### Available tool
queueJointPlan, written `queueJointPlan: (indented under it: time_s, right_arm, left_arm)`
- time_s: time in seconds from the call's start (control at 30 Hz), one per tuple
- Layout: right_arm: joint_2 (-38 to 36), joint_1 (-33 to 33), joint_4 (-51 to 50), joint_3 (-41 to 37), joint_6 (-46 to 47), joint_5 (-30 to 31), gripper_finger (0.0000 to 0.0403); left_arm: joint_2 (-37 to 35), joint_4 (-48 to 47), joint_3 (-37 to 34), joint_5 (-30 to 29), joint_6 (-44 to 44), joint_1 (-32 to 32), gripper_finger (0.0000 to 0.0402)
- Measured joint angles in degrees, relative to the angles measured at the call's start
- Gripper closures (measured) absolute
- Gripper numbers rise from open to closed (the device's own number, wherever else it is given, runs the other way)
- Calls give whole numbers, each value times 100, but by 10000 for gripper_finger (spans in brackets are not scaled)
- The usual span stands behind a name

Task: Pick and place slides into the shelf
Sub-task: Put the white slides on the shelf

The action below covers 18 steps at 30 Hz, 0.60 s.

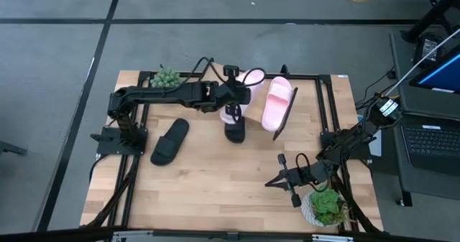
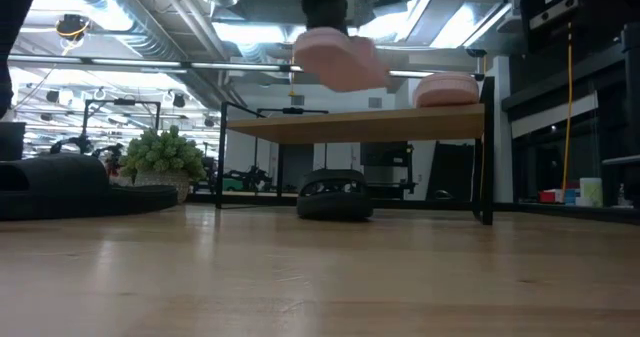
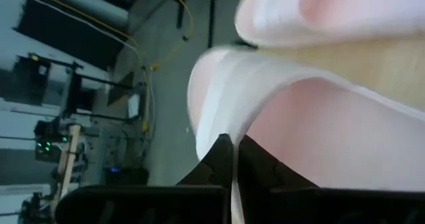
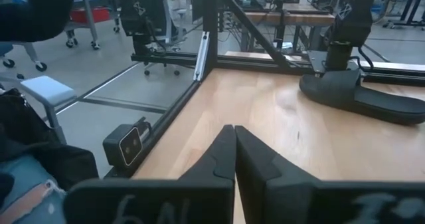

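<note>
My left gripper (image 1: 233, 98) is shut on a pale pink slide (image 1: 251, 79) and holds it in the air above the left half of the shelf (image 2: 400, 127). A second pink slide (image 1: 277, 102) lies on the shelf's board to the right of it (image 2: 445, 89). One black slide (image 2: 335, 197) sits on the table under the shelf's front. Another black slide (image 1: 170, 141) lies on the table to the left. My right gripper (image 1: 287, 181) is shut and touches nothing; it waits low over the table's near right part. My left gripper pinches the pink slide's wide strap (image 3: 216, 127) at its edge between the two fingers (image 3: 262, 167); a thin pale layer shows between them. The arm comes down from above and from the table's left. The slide (image 2: 335, 57) is lifted clear, above the shelf board.
A small green plant (image 1: 167, 77) stands at the table's far left beside the left arm. A potted plant (image 1: 327, 206) stands at the near right corner behind my right gripper. Bare wood lies across the table's near middle (image 1: 215, 192). A black frame (image 1: 327, 105) rims the table.
</note>
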Motion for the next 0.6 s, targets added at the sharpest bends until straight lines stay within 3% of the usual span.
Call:
queueJointPlan:
  time_s: [0.6]
  right_arm:
    - [7, 0, -238, 4, 271, -3, 398]
  left_arm:
    - [817, 1070, 3, -107, 295, 178, 401]
